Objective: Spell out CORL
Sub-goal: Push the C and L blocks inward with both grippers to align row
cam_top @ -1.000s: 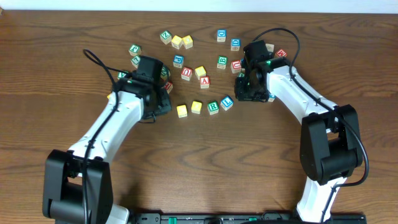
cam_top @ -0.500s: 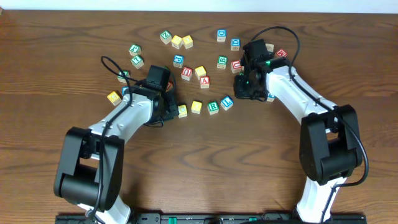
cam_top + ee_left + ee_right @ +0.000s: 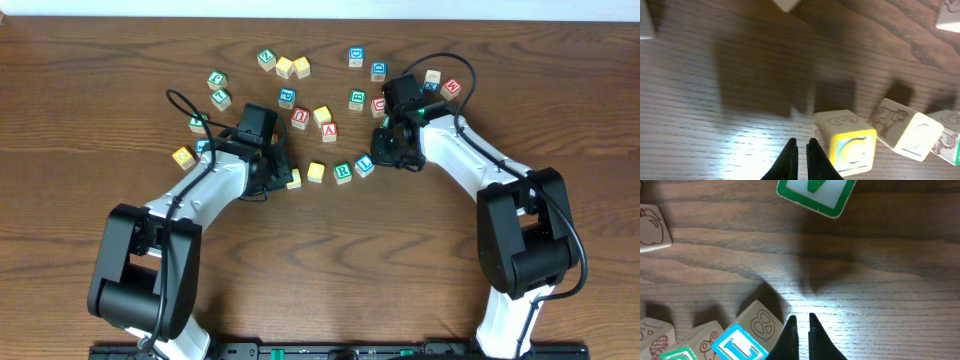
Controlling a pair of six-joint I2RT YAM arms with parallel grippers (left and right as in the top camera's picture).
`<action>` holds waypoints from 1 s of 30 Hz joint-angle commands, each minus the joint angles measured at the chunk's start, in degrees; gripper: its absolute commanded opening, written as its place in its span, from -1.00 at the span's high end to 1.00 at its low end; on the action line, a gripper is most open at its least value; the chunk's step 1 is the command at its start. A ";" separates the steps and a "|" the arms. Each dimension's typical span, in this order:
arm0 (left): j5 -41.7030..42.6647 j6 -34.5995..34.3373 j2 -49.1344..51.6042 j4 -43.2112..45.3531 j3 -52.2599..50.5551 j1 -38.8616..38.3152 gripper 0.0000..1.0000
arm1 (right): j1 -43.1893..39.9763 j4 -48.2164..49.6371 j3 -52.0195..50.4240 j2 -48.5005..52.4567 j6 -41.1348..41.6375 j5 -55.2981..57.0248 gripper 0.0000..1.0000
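Beneath the green R block [image 3: 342, 171] and everything around it, found a dark wooden table [image 3: 330, 270]. Saw the left arm [image 3: 200, 195] reaching in from the left of the R block and the right arm [image 3: 470, 165] bending in from its right. Found the left gripper [image 3: 801, 150] low over the wood, two places left of the R block, fingers pressed almost together with a bare sliver between them and nothing pinched. Found the right gripper [image 3: 800, 325] just past the R block's right-hand neighbour, likewise drawn nearly closed on nothing. Noted a short row running through the R block, climbing slightly toward its right end. Placed the yellow C block [image 3: 294, 178] farthest left of the R block, partly hidden under the left gripper from overhead. In the left wrist view it sat just beside the fingertips; could not tell whether touching. Placed a second yellow block [image 3: 316, 172] directly left of the R block, letter not legible. Placed the blue L block [image 3: 364, 163] directly right of it, turned a little askew. Counted loose blocks scattered beyond the R block toward the far edge, a red A block [image 3: 329, 131] among them. Spotted another yellow block [image 3: 183, 156] lying well to the left. Caught a green-bordered block [image 3: 817, 192] on the side of the right fingers away from the R block.
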 commanded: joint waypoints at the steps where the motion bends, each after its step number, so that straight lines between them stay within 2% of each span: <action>1: 0.11 1.14 0.22 0.26 -0.57 -0.63 0.84 | 0.46 0.63 -0.46 0.42 0.90 0.81 0.95; 30: 0.66 2.91 0.22 1.88 -0.57 -2.51 0.85 | 3.45 0.11 -0.46 2.89 -2.16 -3.85 0.98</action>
